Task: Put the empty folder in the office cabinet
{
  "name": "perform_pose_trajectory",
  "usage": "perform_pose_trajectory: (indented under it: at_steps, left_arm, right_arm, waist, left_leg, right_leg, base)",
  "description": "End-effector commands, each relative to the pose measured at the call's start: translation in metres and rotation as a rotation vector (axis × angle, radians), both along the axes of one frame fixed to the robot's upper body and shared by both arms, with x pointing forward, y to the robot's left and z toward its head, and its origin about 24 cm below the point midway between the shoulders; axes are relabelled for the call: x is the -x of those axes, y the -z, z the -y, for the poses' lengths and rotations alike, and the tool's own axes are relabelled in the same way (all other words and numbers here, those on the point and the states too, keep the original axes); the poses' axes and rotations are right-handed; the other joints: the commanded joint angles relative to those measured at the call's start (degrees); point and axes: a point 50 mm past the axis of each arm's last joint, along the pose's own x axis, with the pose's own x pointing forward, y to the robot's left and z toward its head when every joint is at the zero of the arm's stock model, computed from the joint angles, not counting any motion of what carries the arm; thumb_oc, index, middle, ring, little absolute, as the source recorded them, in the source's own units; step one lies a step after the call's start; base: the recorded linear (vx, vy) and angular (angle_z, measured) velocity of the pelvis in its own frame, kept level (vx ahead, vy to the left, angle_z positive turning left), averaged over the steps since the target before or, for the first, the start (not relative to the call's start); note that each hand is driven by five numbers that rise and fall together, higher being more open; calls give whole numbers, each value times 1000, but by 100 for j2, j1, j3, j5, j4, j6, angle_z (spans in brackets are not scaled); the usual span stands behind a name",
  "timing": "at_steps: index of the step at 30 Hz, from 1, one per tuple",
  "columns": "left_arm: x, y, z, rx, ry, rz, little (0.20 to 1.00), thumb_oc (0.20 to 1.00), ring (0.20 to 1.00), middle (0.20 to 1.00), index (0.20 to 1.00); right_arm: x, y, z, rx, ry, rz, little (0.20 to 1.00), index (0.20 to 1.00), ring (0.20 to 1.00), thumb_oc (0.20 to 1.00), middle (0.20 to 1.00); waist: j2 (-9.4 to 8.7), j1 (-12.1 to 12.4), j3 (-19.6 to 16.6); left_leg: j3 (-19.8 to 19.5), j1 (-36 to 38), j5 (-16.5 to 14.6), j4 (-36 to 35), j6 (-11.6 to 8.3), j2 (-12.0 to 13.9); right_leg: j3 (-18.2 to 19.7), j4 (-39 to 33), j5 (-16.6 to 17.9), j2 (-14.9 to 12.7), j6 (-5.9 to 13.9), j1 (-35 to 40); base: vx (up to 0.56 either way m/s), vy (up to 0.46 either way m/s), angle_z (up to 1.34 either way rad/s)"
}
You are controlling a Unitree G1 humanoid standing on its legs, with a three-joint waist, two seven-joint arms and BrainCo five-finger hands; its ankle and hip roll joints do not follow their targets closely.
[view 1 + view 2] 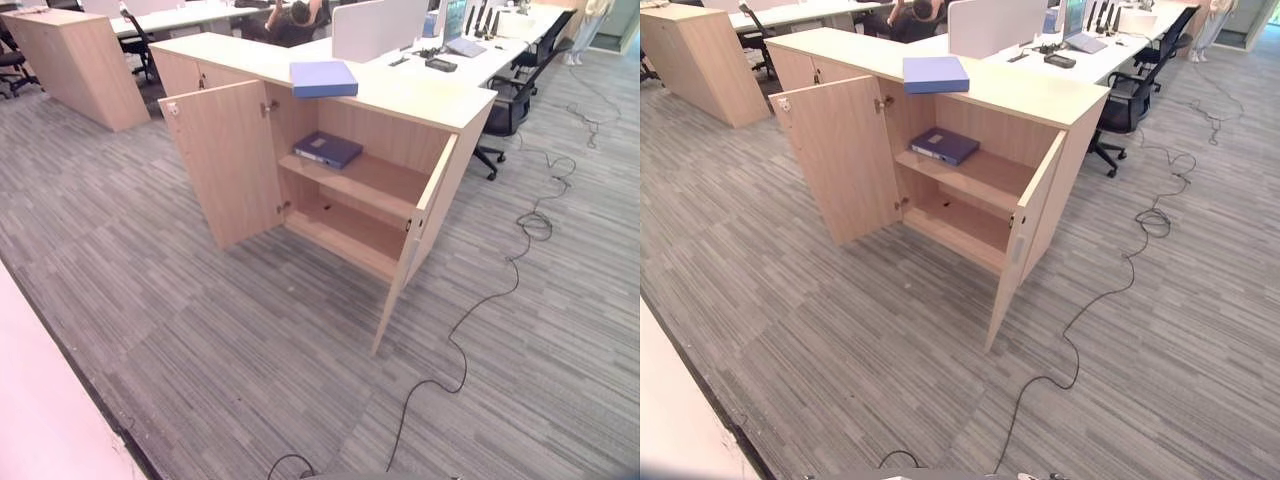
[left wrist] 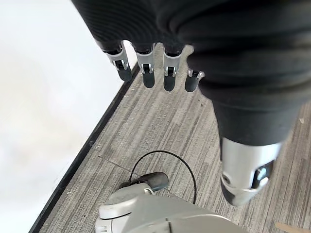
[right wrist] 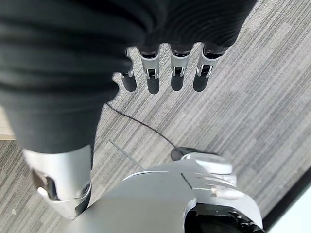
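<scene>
The light blue folder lies flat on the cabinet top, near its front edge, above the open compartment. Both doors stand open: left door, right door. A darker blue binder occupies the upper shelf's left end. Office chair stands beside the cabinet's right end. Left hand and right hand hang over carpet, fingers straight and apart, holding nothing.
</scene>
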Motion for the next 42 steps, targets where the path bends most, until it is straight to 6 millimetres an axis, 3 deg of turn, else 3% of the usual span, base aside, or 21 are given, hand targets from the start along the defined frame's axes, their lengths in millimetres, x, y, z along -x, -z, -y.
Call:
perform_pose_trajectory:
  at_steps: [1,9,26,42]
  left_arm:
    - [-16,-1,3,15,-4,30,1000,1000,1000,1000,1000]
    - [-24,-3,3,12,29,63,1000,1000,1000,1000,1000]
    - [-12,-1,0,15,16,16,1000,1000,1000,1000,1000]
    - [-10,-2,-5,-35,15,12,1000,1000,1000,1000,1000]
  right_arm:
    - [-7,-2,8,21,-13,0,1000,1000,1000,1000,1000]
    - [-7,-2,7,21,-27,0,1000,1000,1000,1000,1000]
    - [-14,-3,5,19,-148,-13,1000,1000,1000,1000,1000]
    - [-12,-2,2,15,-124,-14,1000,1000,1000,1000,1000]
  waist:
    - [-155,19,43]
    - [-166,37,42]
    - [-192,144,66]
    - [-214,148,70]
  left_leg:
    - [-459,363,-431,-182,-140,-104]
    - [-507,383,-446,-182,-149,-94]
    - [-609,350,-415,-182,-189,-70]
    - [-663,346,-422,-182,-212,-47]
  right_leg:
    - [142,-866,913,-206,690,137]
    - [104,-866,892,-211,693,164]
    - [-54,-866,851,-243,685,197]
    - [-94,-866,812,-235,677,230]
  base:
    - [0,0,0]
    - [-4,-12,4]
    - [-2,-15,4]
    - [1,-4,1]
